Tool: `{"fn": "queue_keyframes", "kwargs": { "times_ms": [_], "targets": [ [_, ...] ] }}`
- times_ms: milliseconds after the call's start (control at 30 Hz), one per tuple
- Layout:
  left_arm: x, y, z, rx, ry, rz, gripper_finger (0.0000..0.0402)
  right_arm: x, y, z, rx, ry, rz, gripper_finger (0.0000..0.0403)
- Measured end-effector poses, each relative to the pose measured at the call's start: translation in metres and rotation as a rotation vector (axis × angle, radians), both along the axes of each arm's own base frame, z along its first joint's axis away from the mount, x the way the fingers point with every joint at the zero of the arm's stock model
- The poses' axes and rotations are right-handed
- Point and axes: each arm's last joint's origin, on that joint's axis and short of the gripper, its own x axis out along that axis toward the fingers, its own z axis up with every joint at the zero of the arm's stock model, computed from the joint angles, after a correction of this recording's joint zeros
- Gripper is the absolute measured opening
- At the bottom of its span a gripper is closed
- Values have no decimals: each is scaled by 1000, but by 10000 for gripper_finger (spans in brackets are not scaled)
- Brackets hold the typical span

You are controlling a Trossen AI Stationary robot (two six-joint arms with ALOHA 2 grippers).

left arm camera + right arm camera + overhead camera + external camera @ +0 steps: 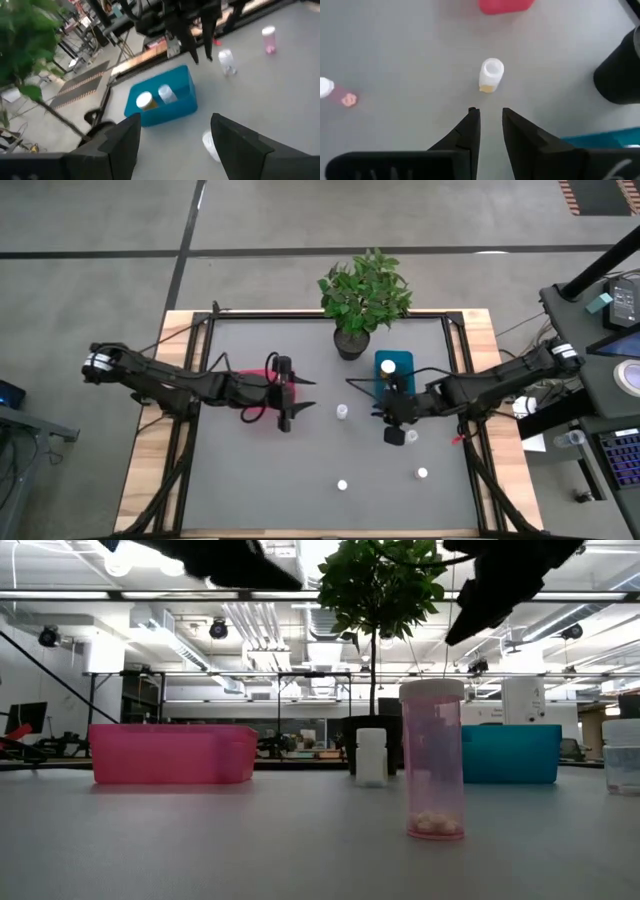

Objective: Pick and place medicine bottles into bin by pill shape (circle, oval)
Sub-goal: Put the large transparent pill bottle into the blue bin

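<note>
Two bottles lie in the teal bin beside the plant pot; left jaws wide, right jaws narrow, both empty.

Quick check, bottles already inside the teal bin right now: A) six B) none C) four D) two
D: the left wrist view shows two bottles standing in the teal bin, one with a yellowish body, one whitish; no others are inside.
</note>
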Motion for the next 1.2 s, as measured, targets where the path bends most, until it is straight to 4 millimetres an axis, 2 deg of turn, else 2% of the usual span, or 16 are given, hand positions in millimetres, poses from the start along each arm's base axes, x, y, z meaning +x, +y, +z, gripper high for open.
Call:
{"fn": "queue_keyframes", "kwargs": {
  "times_ms": [167,400,567,700,867,967,1200],
  "targets": [
    [-6,1,-14,8,19,0,221,18,5,-3,-6,67,-18,94],
    [-10,3,-21,12,19,14,221,48,13,-9,-37,187,-27,166],
    [-11,4,-18,12,6,23,221,72,16,-15,-51,239,-41,210],
    [-14,4,-15,10,-9,23,221,88,7,-27,-72,272,-53,237],
    [-17,5,-12,8,-21,23,221,105,-7,-50,-109,327,-27,252],
    [-18,5,-11,7,-22,23,221,115,-14,-61,-57,315,28,258],
    [-18,5,-12,9,-15,23,221,124,-26,-71,-45,312,50,251]
  ]
}}
